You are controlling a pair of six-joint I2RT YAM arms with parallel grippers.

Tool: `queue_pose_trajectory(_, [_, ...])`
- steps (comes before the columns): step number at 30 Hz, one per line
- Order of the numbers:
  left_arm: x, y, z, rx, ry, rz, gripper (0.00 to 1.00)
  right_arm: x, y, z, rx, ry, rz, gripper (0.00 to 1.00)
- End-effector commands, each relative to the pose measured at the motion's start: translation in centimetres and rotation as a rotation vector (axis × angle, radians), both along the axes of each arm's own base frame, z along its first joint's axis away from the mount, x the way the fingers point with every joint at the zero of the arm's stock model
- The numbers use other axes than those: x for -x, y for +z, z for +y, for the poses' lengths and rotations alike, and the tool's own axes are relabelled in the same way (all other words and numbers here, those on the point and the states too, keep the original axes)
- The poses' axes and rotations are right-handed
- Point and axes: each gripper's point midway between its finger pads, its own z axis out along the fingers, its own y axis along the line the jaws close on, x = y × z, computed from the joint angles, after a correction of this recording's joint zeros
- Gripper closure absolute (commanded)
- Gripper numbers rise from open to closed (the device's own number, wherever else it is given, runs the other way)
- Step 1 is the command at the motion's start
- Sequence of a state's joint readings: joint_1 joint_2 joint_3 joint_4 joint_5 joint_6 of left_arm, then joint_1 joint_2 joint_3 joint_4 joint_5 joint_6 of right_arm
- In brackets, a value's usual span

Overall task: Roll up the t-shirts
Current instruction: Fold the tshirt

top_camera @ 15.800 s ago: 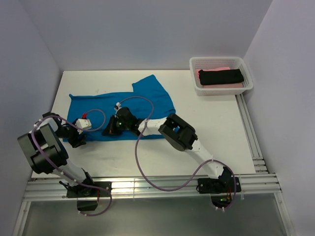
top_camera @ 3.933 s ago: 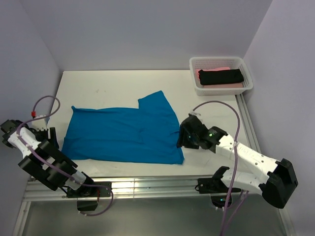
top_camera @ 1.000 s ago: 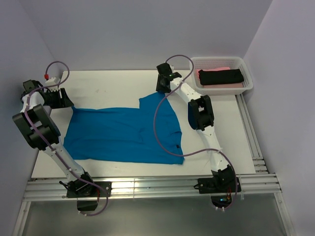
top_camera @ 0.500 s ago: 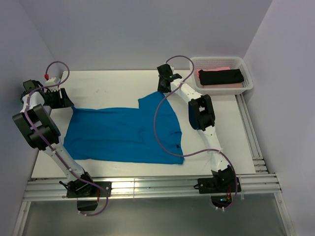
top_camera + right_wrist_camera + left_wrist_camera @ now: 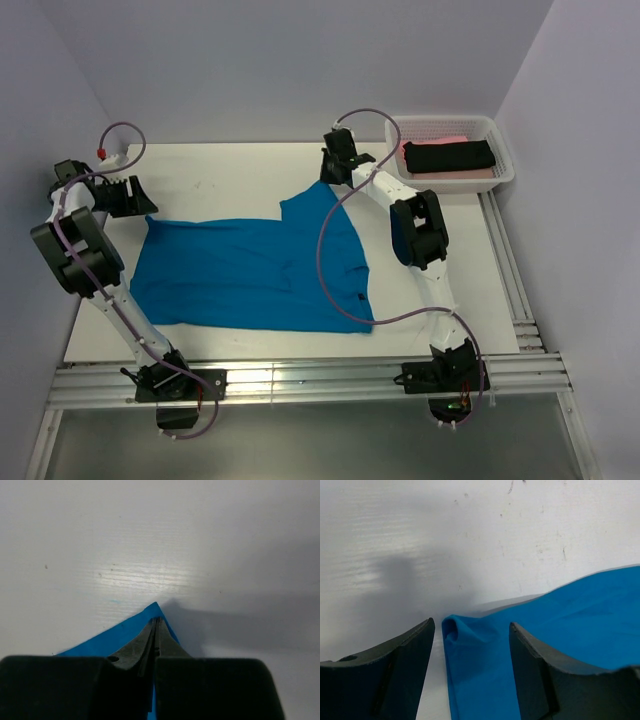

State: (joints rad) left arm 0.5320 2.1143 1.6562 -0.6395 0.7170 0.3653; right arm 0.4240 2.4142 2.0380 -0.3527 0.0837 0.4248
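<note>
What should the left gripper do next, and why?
Probably close the left gripper: its jaws stand open above a curled corner of the blue t-shirt, while the right gripper is shut on another corner.

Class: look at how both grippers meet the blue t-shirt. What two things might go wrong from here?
1. The right gripper is shut on only the very tip of a t-shirt corner; a pull may slip it free.
2. The left gripper is open above a curled corner; closing may catch just the curl.
</note>
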Motion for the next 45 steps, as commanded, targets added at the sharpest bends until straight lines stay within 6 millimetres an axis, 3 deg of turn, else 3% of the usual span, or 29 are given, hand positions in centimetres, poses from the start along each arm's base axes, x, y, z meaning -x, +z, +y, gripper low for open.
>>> queue_pose_trajectory(1, [-1.7, 0.8, -0.6, -0.009, -0.011, -0.05, 0.33, -1.1, 6.2, 1.2, -0.062, 0.042, -0.135, 1.0])
queue_pose_trajectory(6, [-2.4, 0.1, -0.4, -0.016, 0.015, -0.043, 0.36, -1.1, 6.4, 1.0, -0.033, 0.061, -0.145, 1.0])
queue_pose_trajectory(12, [-2.1, -0.7, -0.4, -0.057, 0.037, -0.012, 0.37, -1.4, 5.4, 1.1, -0.03, 0.084, -0.118, 1.0])
queue_pose_trajectory(23, [-1.5, -0.1, -0.1, -0.084, 0.05, -0.011, 0.39, -0.9, 4.5, 1.3, -0.031, 0.101, -0.098, 1.0])
queue_pose_trajectory(28, [-1.3, -0.1, -0.2, -0.079, 0.047, 0.005, 0.54, -0.8, 4.5, 1.2, -0.026, 0.098, -0.096, 1.0])
queue_pose_trajectory(37, [-0.2, 1.2, 0.1, -0.073, 0.052, 0.004, 0.45, -0.7, 4.9, 1.0, -0.025, 0.095, -0.095, 1.0])
queue_pose_trajectory(45, [0.7, 1.6, 0.6, -0.028, 0.059, 0.012, 0.5, -0.5, 4.9, 0.8, -0.017, 0.095, -0.088, 1.0])
